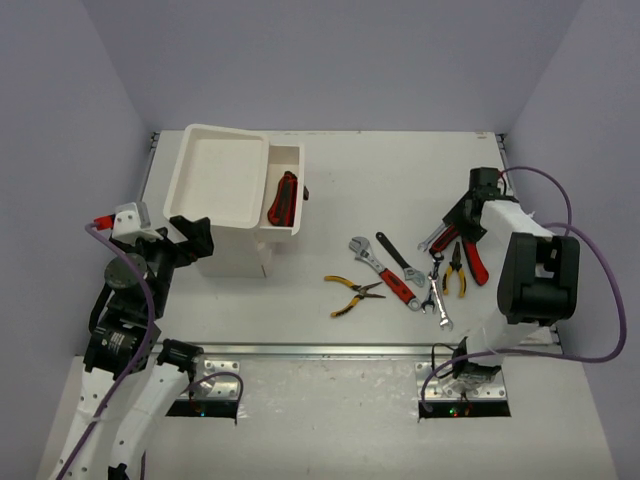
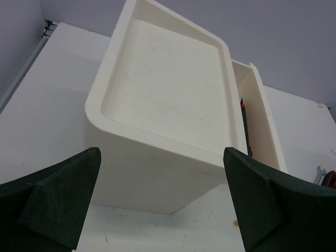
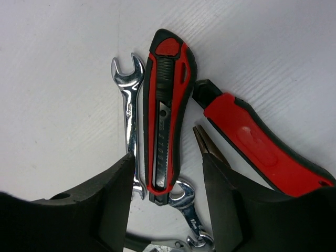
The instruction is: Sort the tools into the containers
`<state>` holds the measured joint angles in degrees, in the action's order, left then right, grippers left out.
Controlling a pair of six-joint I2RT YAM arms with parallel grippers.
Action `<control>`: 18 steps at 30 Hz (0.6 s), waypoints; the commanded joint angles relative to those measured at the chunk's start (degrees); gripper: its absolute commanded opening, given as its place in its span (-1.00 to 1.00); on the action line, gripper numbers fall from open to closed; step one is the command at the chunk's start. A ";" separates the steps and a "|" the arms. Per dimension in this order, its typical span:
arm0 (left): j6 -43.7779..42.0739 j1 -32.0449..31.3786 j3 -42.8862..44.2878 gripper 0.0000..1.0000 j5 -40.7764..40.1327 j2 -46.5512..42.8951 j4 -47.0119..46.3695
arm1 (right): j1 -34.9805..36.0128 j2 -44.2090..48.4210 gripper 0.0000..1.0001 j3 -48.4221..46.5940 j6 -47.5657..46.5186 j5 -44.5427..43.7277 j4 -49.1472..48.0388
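Cutter point(image 3: 165, 121) lies flat on desk point(image 1: 400, 170), far right, w/ a spanner point(image 3: 128, 110) just beside it and 2nd cutter point(image 3: 252, 142) on its other side. R gripper point(image 3: 168, 160) half open, fingers straddling it, not yet gripping. Prob. light and stiff; ribbed rubbery body shouldn't slip. Best hold: across mid-body, the narrow way. Spanner so near it may drag along. L gripper point(image 2: 161, 153) wide, empty, facing box point(image 1: 232, 252).

Count: cutters 3, incl. 3rd cutter point(image 1: 284, 198) in box; yellow pliers point(image 1: 352, 294) 2; red adj. wrench point(image 1: 385, 272) 1; black wrench point(image 1: 398, 256) 1; spanners approx. 3, overlapped, can't be sure.
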<state>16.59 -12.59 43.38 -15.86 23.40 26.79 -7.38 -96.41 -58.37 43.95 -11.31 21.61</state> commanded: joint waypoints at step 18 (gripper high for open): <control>-0.34 -0.86 -0.31 1.00 1.71 0.51 -2.53 | 1.14 -9.61 -0.31 -2.50 3.59 0.33 -2.97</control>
<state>16.58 -12.80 43.36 -15.31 23.53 26.79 -6.71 -106.39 -61.12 46.59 -9.40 19.08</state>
